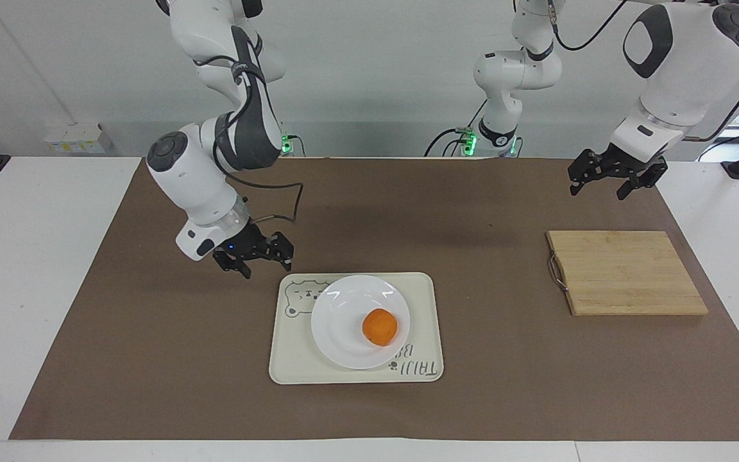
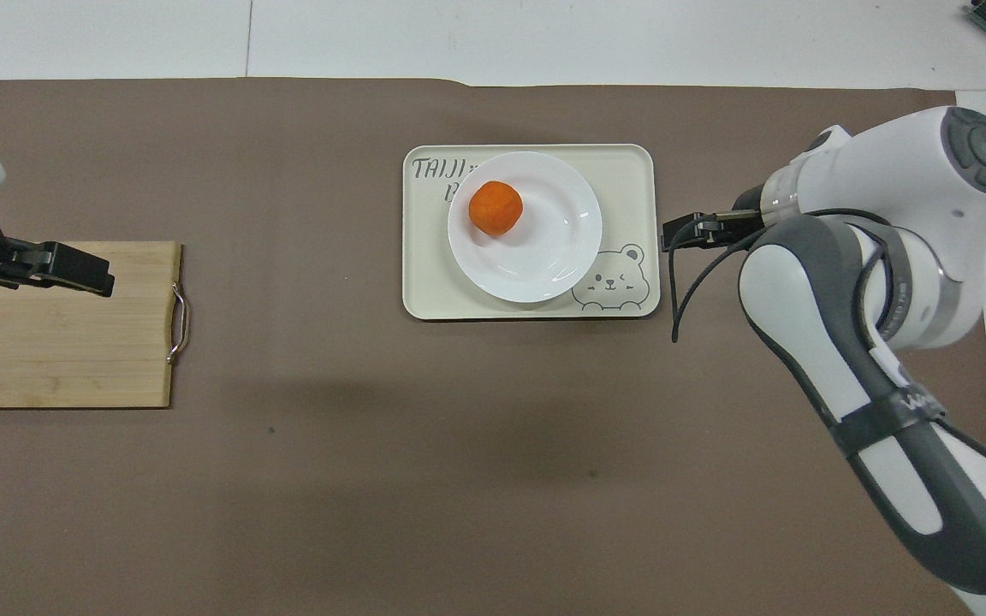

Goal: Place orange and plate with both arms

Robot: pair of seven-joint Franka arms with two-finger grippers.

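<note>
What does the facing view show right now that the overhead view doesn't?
Only the facing view shows both arm bases and the height of each gripper: the right gripper hangs open above the mat beside the tray, touching nothing, and the left gripper hangs open, clear of the board. Only the overhead view shows the tray's lettering and bear upright, and places the left gripper over the board's edge. Both show the orange on the plate, and the plate on the tray.
</note>
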